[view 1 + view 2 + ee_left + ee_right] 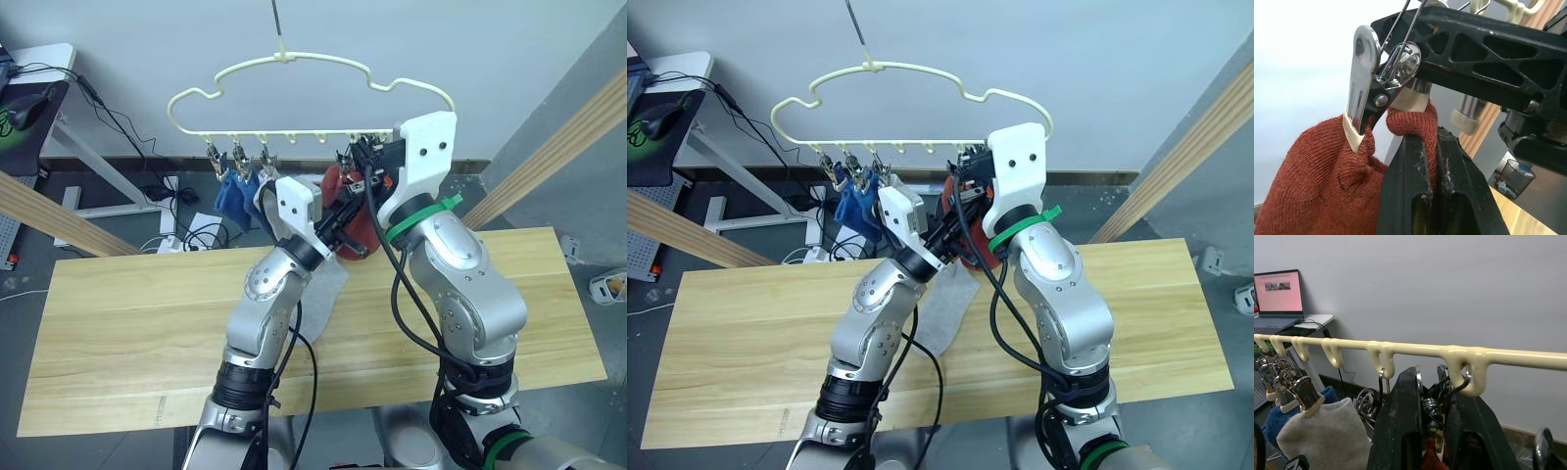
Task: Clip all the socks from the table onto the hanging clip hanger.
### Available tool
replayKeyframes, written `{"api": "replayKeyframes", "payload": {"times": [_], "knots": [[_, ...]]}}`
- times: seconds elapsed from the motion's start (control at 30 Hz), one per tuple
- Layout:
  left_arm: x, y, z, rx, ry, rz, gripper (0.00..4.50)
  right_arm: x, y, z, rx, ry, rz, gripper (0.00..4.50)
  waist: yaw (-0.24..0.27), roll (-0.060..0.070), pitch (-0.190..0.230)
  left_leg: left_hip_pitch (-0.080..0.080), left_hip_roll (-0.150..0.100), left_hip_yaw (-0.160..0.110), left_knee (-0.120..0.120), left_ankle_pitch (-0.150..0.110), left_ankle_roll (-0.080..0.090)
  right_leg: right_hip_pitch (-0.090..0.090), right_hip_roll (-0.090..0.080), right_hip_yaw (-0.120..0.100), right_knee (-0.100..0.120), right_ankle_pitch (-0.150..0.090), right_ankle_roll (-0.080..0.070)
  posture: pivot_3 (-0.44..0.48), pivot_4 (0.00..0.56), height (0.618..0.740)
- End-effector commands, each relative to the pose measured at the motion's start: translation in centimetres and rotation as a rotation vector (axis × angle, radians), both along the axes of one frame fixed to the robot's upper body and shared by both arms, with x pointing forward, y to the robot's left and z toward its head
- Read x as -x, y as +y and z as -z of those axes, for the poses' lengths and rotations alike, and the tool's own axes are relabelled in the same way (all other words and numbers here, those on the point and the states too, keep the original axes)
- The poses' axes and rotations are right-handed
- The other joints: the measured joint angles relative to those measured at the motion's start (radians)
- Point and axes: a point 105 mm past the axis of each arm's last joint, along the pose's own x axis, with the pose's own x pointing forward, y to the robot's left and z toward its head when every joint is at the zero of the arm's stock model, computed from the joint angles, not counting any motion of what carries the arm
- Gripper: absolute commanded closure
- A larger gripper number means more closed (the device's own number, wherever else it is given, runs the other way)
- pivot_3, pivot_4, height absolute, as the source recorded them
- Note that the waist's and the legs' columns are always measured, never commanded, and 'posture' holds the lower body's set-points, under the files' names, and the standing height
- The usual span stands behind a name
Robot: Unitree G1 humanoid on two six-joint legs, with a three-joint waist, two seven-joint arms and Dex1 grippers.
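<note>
Counter [118, 333] holds one grey sock [323, 294]; my left jaws [1432, 147] pinch the soft rust sock [1312, 186] at its cuff, right jaws [1432, 396] squeeze the clip [1369, 83] open.

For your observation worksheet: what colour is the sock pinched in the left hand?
Rust-red sock, clearest in the left wrist view.

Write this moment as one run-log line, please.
left gripper: shut on rust-red sock | right gripper: squeezing metal clip on clip hanger | light grey sock on table
</note>
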Motion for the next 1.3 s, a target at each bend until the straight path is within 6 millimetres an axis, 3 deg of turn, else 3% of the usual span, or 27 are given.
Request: {"api": "replayKeyframes", "payload": {"times": [0.03,0.2,0.6,0.63,0.67,0.93,1.3], "knots": [[0.8,-0.6,-1.7,0.04,-0.056,0.028,4.5,1.1,0.1,-0.9,-0.032,-0.043,-0.026,4.28,0.0,0.0,0.0,0.0,0.0,0.0,0.0,0.0,0.0,0.0,0.0,0.0,0.0,0.0,0.0,-0.209,0.427,0.74],[0.8,-0.6,-1.8,0.043,-0.058,0.025,4.5,1.0,0.0,-0.9,-0.049,-0.033,-0.016,4.28,0.0,0.0,0.0,0.0,0.0,0.0,0.0,0.0,0.0,0.0,0.0,0.0,0.0,0.0,0.0,-0.209,0.427,0.74],[0.6,-0.3,-1.1,0.01,-0.049,0.008,4.5,1.2,-0.3,-0.6,-0.049,-0.022,-0.013,0.2,0.0,0.0,0.0,0.0,0.0,0.0,0.0,0.0,0.0,0.0,0.0,0.0,0.0,0.0,0.0,-0.211,0.429,0.74],[0.5,-0.3,-0.8,0.006,-0.036,0.011,4.5,1.3,-0.3,-0.6,-0.046,-0.02,-0.018,0.03,0.0,0.0,0.0,0.0,0.0,0.0,0.0,0.0,0.0,0.0,0.0,0.0,0.0,0.0,0.0,-0.211,0.428,0.74],[0.5,-0.2,-0.6,0.005,-0.027,0.015,3.95,1.3,-0.3,-0.5,-0.045,-0.019,-0.021,0.0,0.0,0.0,0.0,0.0,0.0,0.0,0.0,0.0,0.0,0.0,0.0,0.0,0.0,0.0,0.0,-0.211,0.428,0.74],[0.9,0.5,0.5,-0.07,-0.011,0.014,1.77,1.9,-0.2,0.1,-0.03,0.003,-0.049,0.0,0.0,0.0,0.0,0.0,0.0,-0.001,0.0,0.0,0.0,0.001,0.0,0.0,0.0,0.0,0.0,-0.209,0.426,0.74],[1.5,2.2,2.1,-0.168,-0.01,-0.008,1.77,4.2,-1.2,1.8,0.05,0.004,-0.098,0.0,0.0,0.0,0.0,0.0,0.0,-0.001,0.0,0.001,-0.001,0.001,0.0,0.0,0.0,0.0,0.0,-0.214,0.418,0.74]]}}
